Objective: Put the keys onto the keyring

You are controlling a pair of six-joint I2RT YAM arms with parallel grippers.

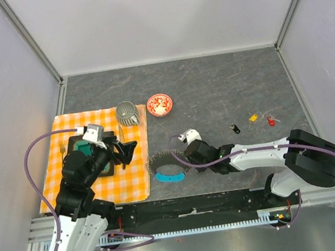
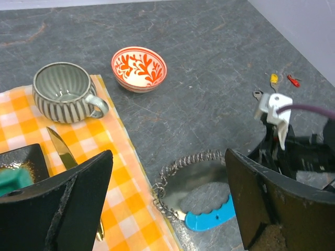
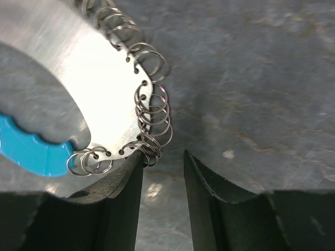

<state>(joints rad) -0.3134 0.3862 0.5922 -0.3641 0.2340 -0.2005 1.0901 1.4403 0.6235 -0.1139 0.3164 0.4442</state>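
Grey slate tabletop [image 1: 211, 82], keyring [image 3: 104, 94], scattered keys [image 1: 253, 117]

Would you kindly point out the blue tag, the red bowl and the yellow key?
blue tag [image 2: 208, 219], left wrist view, middle of the crescent
red bowl [image 2: 125, 67], left wrist view, patterned inner wall
yellow key [image 1: 253, 117], top view, its head

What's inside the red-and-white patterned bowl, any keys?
The red-and-white patterned ceramic bowl shows only its painted red leaf pattern, nothing loose. Its rim covers the near inner wall in the left wrist view. The small coloured-head keys lie outside it, farther right.
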